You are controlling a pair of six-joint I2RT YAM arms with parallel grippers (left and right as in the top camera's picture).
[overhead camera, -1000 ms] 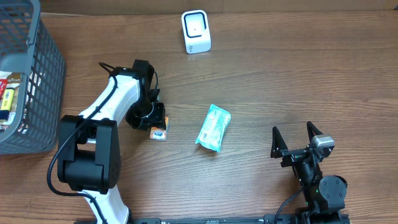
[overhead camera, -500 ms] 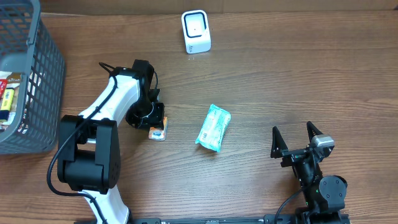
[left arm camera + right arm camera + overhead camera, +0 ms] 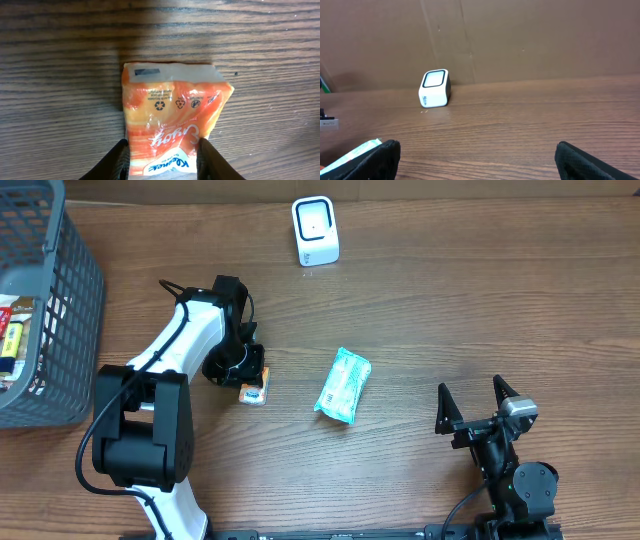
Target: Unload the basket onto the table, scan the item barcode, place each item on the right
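An orange Kleenex tissue pack (image 3: 256, 392) lies flat on the wooden table left of centre. My left gripper (image 3: 250, 385) points down over it. In the left wrist view both black fingers (image 3: 116, 160) press against the sides of the pack (image 3: 172, 110), which is pinched narrower between them: shut on it. A white barcode scanner (image 3: 314, 230) stands at the far middle, also seen from the right wrist as the scanner (image 3: 435, 88). My right gripper (image 3: 478, 398) rests near the front right, open wide with nothing between its fingers (image 3: 380, 157).
A teal tissue pack (image 3: 343, 385) lies at the table's centre; its corner shows as a teal pack (image 3: 355, 152) in the right wrist view. A grey mesh basket (image 3: 65, 320) holding small items stands at the far left. A cardboard wall backs the table.
The left jaws have closed in on the orange pack, and the pack has shifted slightly left. The right arm has not moved.
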